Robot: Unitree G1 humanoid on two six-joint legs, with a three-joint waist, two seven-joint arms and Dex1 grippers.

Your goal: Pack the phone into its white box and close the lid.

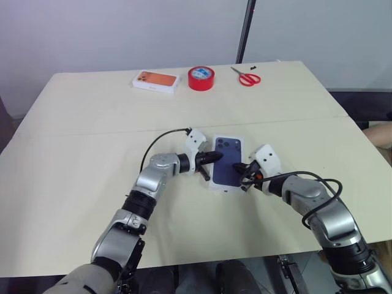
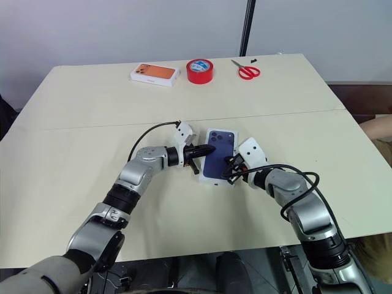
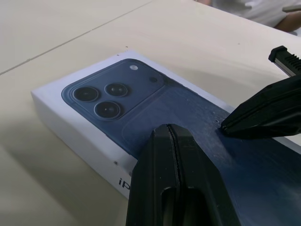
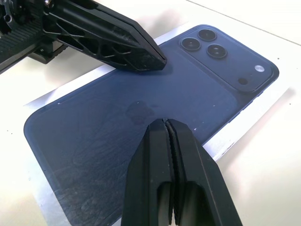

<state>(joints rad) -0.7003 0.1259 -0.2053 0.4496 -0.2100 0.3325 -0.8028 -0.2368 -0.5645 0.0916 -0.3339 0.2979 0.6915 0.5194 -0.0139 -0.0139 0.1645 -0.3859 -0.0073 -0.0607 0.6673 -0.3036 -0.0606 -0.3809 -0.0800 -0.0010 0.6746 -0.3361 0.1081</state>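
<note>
- At centre frame of the head views, left gripper (image 1: 211,158) has its fingers pressed together, nothing between them; tip rests over the left edge of the lid (image 1: 227,162), on its printed face.
- Right gripper (image 1: 244,172) likewise clenched on nothing, tip over the right edge of the same lid, opposite the left one.
- Left wrist view: own fingers (image 3: 174,165) closed flat against each other above the printed dark blue phone picture; the other gripper's tip touches the print nearby.
- Lid sits face up, printed camera cluster toward the top of the frame, white side walls reaching down to the table (image 1: 92,135). Whatever lies beneath it, white box and phone included, is covered; cannot tell its contents.
- Surface: pale beige tabletop, a seam line running across it just above the lid.
- Upper part of frame, along the far edge: white box with orange phone picture (image 1: 156,81) at upper left of centre, red tape roll (image 1: 201,78) just to its right, red-handled scissors (image 1: 247,77) further right. All well apart from the lid.
- Room: plain grey-white wall behind the table, a dark pole (image 1: 246,30) standing at top centre-right.
</note>
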